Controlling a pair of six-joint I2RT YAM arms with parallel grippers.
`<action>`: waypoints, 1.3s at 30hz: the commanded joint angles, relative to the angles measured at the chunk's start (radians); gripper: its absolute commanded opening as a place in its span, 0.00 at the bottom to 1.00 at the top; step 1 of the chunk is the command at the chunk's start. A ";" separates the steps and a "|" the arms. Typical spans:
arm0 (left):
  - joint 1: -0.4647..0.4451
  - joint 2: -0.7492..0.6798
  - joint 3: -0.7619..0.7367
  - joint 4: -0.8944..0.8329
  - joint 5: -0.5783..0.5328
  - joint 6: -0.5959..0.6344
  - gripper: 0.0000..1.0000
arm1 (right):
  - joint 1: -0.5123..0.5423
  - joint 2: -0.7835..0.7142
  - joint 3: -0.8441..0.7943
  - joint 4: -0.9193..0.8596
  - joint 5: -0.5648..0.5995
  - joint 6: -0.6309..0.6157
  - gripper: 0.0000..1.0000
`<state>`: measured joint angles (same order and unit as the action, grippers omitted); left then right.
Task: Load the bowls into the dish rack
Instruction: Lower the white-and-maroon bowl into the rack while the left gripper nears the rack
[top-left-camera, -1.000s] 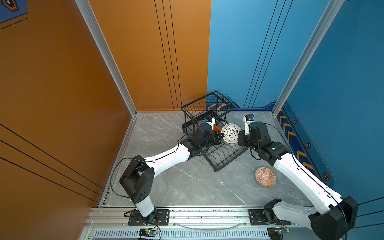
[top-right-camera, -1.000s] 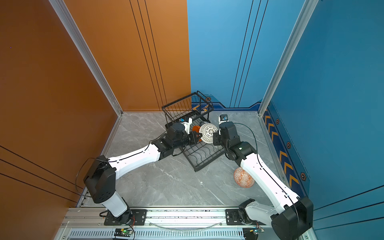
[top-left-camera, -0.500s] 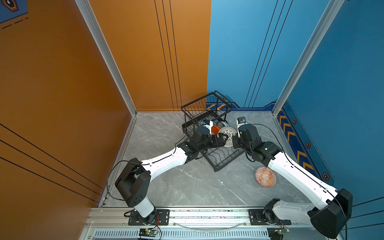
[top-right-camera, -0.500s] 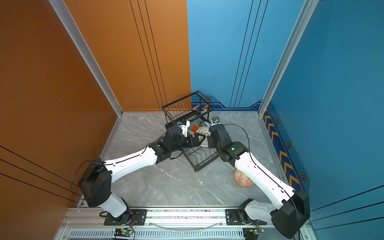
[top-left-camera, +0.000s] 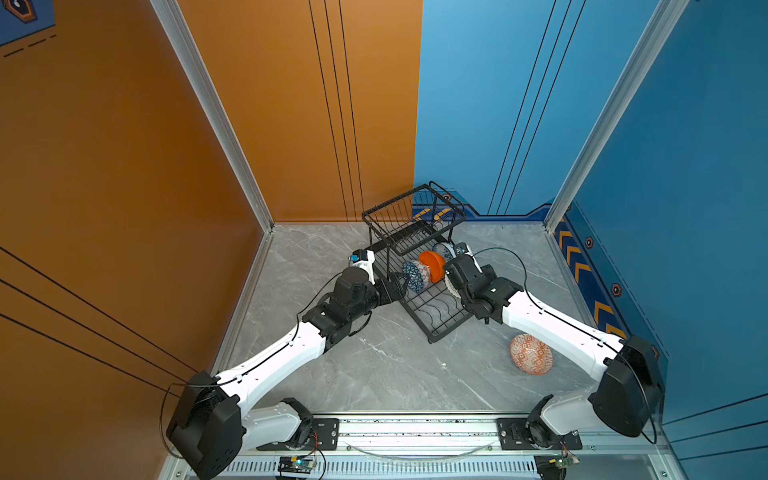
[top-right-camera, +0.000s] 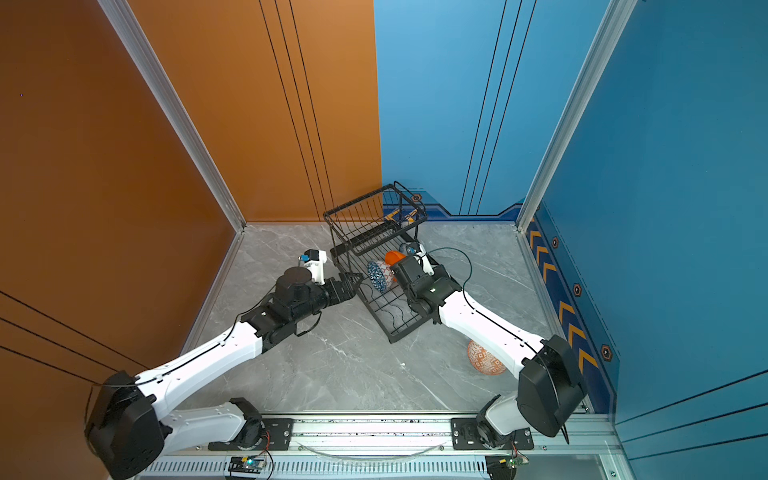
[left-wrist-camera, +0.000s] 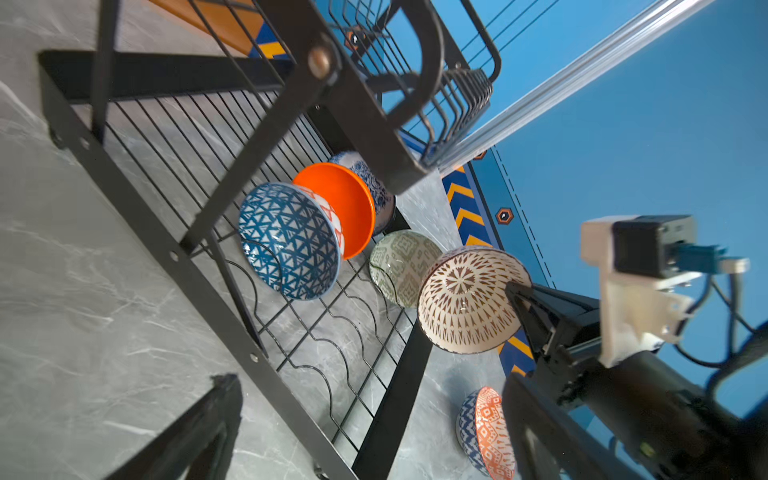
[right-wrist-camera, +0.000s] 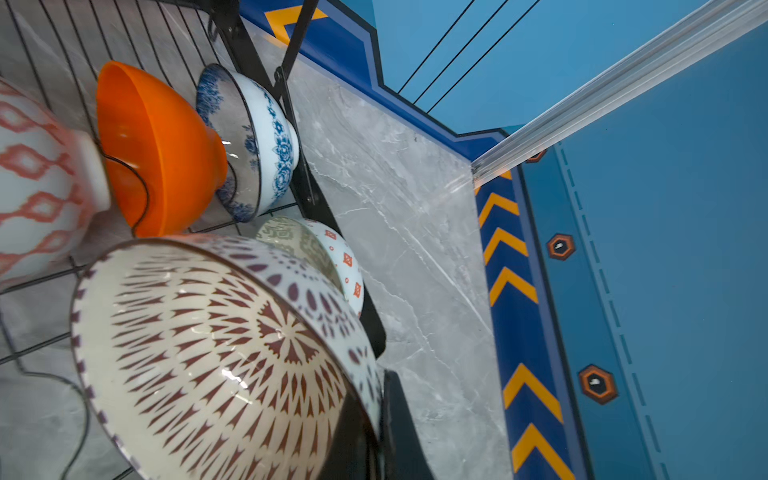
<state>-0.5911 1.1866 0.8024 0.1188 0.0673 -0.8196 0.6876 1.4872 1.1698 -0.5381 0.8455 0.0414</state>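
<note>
step: slot lattice bowl (left-wrist-camera: 465, 299) | R fingers (left-wrist-camera: 519, 300) pinch its rim, over dish rack (left-wrist-camera: 124, 195) right side, beside green bowl (left-wrist-camera: 401, 266) | L fingers (top-right-camera: 351, 280) wide, left of rack | tip: lower rim into wavy slot w/o knocking green | red-orange bowl (top-left-camera: 531, 354) on bench (top-left-camera: 374, 365), near right

Left claw (top-right-camera: 355, 279) spread wide, right claw (left-wrist-camera: 516, 291) pinched shut, both arms reaching inward
</note>
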 joint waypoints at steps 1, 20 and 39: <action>0.032 -0.034 -0.035 -0.023 -0.006 0.007 0.98 | 0.007 0.043 0.037 0.058 0.206 -0.108 0.00; 0.124 -0.060 -0.090 0.008 0.073 0.008 0.98 | 0.070 0.243 0.003 0.244 0.372 -0.321 0.00; 0.150 -0.018 -0.075 0.024 0.095 0.010 0.98 | 0.047 0.321 -0.049 0.344 0.398 -0.359 0.00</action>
<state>-0.4507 1.1576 0.7216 0.1188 0.1406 -0.8192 0.7399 1.7954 1.1328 -0.2379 1.1831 -0.3183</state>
